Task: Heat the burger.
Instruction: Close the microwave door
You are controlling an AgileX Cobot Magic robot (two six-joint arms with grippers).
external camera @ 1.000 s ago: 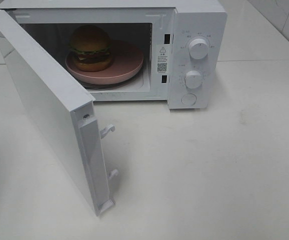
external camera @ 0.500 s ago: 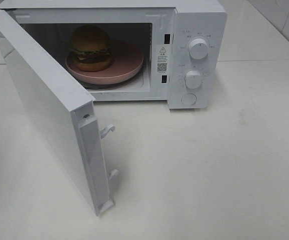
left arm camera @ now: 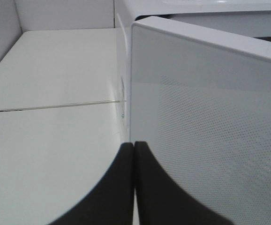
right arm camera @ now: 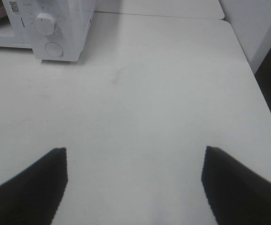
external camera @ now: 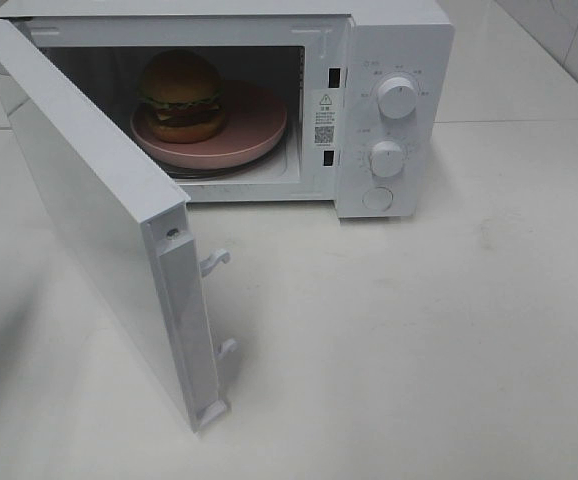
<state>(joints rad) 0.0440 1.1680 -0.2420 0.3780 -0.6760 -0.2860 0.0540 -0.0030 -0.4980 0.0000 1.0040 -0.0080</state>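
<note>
The burger [external camera: 180, 95] sits on a round pink plate [external camera: 254, 125] inside the white microwave [external camera: 389, 40]. The microwave's door [external camera: 89, 220] stands wide open, swung out toward the front left. Neither gripper shows in the exterior high view. In the left wrist view my left gripper [left arm camera: 134, 146] is shut with nothing in it, its tips still short of the outer face of the door [left arm camera: 210, 117]. My right gripper [right arm camera: 134, 150] hangs open over bare table, well to the front right of the microwave [right arm camera: 56, 28].
The control panel has two round knobs [external camera: 397, 97] [external camera: 387, 158] and a round button [external camera: 377, 198]. Two latch hooks [external camera: 215, 262] stick out of the door's free edge. The white table [external camera: 449, 330] ends at a wall on the right.
The burger, plate and door have not moved. A faint shadow has deepened on the table at the lower left of the exterior high view.
</note>
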